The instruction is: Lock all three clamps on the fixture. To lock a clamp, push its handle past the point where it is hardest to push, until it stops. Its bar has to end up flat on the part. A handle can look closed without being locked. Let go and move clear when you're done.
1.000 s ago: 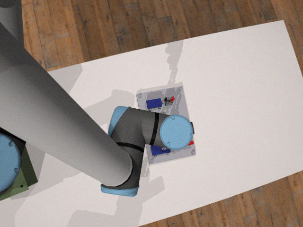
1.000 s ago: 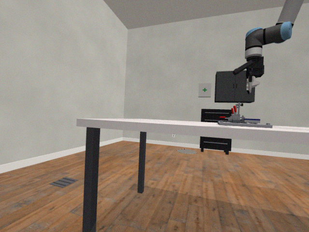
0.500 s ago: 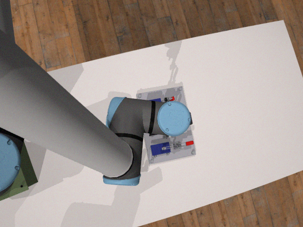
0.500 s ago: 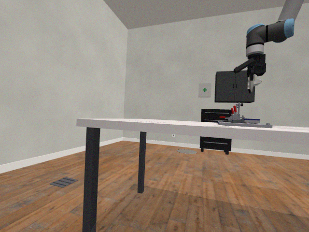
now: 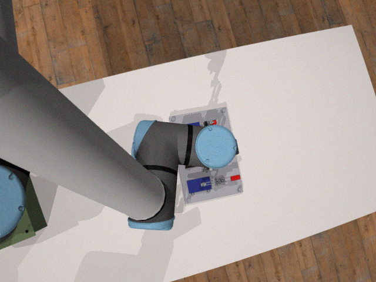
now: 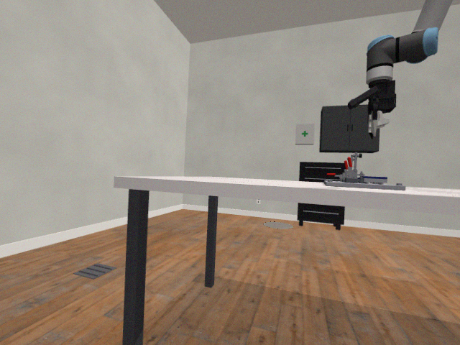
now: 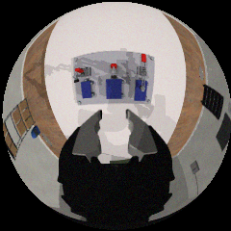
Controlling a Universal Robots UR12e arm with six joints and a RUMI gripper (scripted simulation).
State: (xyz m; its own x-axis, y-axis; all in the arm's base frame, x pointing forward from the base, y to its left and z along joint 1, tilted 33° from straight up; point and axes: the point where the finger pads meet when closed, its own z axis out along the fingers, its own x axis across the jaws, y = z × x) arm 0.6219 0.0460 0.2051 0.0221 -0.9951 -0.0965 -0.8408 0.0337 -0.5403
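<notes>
On the white bench [image 5: 303, 121], the grey fixture [image 7: 114, 61] shows one clamp handle [image 7: 143, 58] lying flat and two apparently raised, while the pincer [image 7: 114, 115] hangs high above, narrowly parted, holding nothing.

Pale grey-green walls [image 6: 93, 111] meet a worn wooden plank floor [image 6: 259, 282] at a white skirting board [image 6: 55, 236]. A white table [image 6: 223, 187] stands on dark legs [image 6: 135, 259]. A dark cabinet [image 6: 345, 128] hangs on the far wall.
</notes>
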